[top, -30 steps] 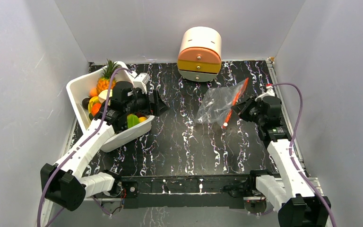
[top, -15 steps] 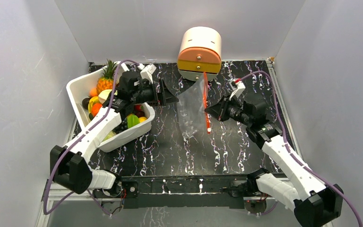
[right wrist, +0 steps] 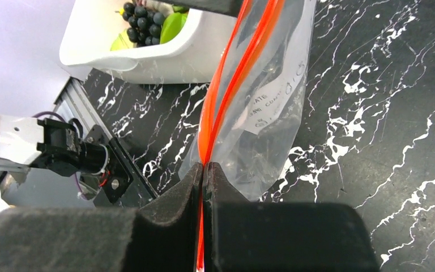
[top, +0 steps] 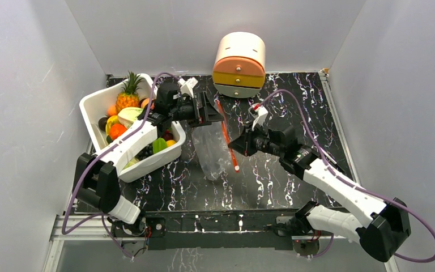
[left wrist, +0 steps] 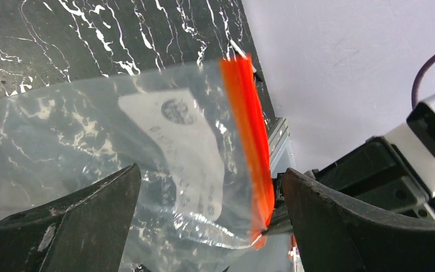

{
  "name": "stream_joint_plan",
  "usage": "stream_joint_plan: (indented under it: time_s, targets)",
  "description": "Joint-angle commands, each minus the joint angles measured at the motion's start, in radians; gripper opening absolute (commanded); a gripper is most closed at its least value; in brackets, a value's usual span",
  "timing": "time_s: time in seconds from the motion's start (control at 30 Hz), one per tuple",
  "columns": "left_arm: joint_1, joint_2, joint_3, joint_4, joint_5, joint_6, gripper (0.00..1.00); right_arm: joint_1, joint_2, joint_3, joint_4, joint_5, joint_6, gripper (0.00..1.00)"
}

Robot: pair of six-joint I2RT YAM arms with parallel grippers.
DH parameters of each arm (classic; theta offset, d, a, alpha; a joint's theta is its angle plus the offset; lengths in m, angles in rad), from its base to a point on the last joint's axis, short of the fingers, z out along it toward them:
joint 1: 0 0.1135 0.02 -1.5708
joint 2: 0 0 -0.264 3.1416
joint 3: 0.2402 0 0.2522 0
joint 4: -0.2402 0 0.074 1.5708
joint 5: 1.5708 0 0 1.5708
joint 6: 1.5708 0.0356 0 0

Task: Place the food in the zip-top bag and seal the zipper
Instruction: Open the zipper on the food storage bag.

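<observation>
The clear zip-top bag [top: 209, 150] hangs above the mid table, its red-orange zipper [top: 227, 136] running near to far. My right gripper [top: 235, 148] is shut on the zipper; in the right wrist view the strip [right wrist: 226, 85] comes out of the closed gripper [right wrist: 204, 165]. My left gripper [top: 214, 113] is open at the bag's far end. In its wrist view the bag [left wrist: 119, 147] and zipper [left wrist: 252, 141] lie in front of the spread gripper [left wrist: 210, 170]. Food lies in the white tub [top: 90, 105]: a pale cabbage [top: 129, 115] and orange fruit [top: 115, 130]. No chilli shows.
A round cream-and-orange drawer unit [top: 239, 58] stands at the back centre. The tub also holds a pineapple [top: 127, 93], dark grapes [right wrist: 141, 11] and green pieces. Grey walls close in on both sides and the back.
My right gripper has carried the bag left from the right side to the table's middle. My left gripper has swung right, out from over the tub, to the bag's far end.
</observation>
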Motion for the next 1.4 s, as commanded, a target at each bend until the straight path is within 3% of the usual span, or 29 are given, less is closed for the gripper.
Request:
stream_joint_plan:
  time_s: [0.0, 0.3, 0.87, 1.27, 1.37]
  targets:
    - [-0.026, 0.022, 0.080, -0.041, 0.017, 0.018, 0.95, 0.065, 0.021, 0.062, 0.042, 0.092, -0.039, 0.00]
    - [-0.061, 0.037, 0.153, -0.236, -0.180, 0.138, 0.83, 0.142, 0.053, 0.067, 0.055, 0.155, -0.039, 0.00]
    - [-0.078, -0.073, 0.175, -0.335, -0.242, 0.130, 0.88, 0.160, 0.058, 0.042, 0.061, 0.192, -0.023, 0.00]
    - [-0.084, -0.068, 0.172, -0.376, -0.340, 0.176, 0.67, 0.160, 0.049, 0.040, 0.064, 0.189, -0.019, 0.00]
    - [-0.086, -0.059, 0.165, -0.371, -0.343, 0.180, 0.65, 0.161, 0.047, 0.042, 0.063, 0.191, -0.017, 0.00]
